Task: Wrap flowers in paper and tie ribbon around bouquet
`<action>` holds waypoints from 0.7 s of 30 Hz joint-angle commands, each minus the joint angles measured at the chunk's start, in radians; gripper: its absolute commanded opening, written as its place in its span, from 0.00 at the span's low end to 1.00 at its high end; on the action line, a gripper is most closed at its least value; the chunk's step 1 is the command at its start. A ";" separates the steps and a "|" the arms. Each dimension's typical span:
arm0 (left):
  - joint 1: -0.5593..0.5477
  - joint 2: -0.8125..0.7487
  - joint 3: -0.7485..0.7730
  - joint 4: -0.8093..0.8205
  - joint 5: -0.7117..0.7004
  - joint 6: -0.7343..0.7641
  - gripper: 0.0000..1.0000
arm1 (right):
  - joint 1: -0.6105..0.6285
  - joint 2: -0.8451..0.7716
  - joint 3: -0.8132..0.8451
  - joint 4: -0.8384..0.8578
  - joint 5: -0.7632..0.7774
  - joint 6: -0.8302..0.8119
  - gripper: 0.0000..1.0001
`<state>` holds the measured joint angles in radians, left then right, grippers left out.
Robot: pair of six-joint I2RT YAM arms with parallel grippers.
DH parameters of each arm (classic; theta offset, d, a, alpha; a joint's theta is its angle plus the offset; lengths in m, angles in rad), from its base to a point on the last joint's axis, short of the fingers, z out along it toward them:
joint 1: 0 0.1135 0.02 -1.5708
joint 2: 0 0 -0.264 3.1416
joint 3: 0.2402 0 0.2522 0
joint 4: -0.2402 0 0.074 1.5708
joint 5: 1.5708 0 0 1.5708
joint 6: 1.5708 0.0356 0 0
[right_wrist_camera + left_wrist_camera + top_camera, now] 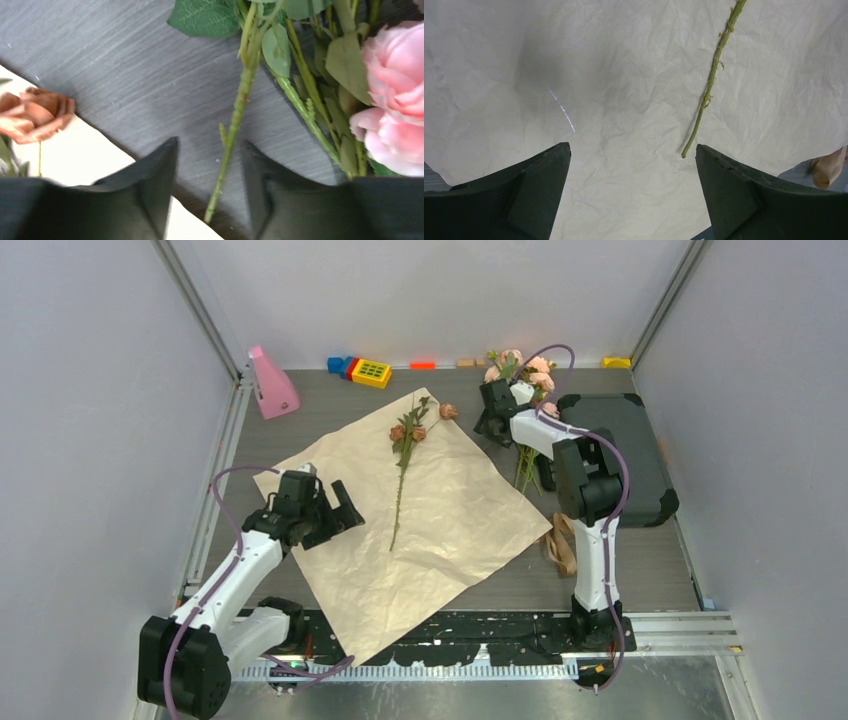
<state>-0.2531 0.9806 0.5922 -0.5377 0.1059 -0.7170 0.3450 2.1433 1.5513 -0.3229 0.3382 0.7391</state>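
Right tool [210, 145] outstretched, apparently straddling flowers [242, 95].

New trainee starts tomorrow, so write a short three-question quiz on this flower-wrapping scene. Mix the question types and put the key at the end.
1. True or false: one sprig of brownish-red artificial roses lies on the crinkled pale beige paper sheet.
2. The shiny tan satin ribbon lies: A) on the paper; B) on the grey table beside the right arm; C) on the dark hard case.
3. Fill in: the right gripper, jaws open, straddles a thin green ____ from the bunch of pink artificial roses.
Key: 1 true; 2 B; 3 stem.
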 commanded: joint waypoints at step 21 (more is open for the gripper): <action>0.000 -0.008 -0.009 0.032 0.012 0.019 1.00 | -0.048 -0.156 0.249 0.619 0.387 -0.997 0.01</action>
<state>-0.2531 0.9890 0.5827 -0.5320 0.1066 -0.7166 0.3042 2.0747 1.7802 -0.0193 0.6407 0.0414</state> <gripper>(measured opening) 0.995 0.131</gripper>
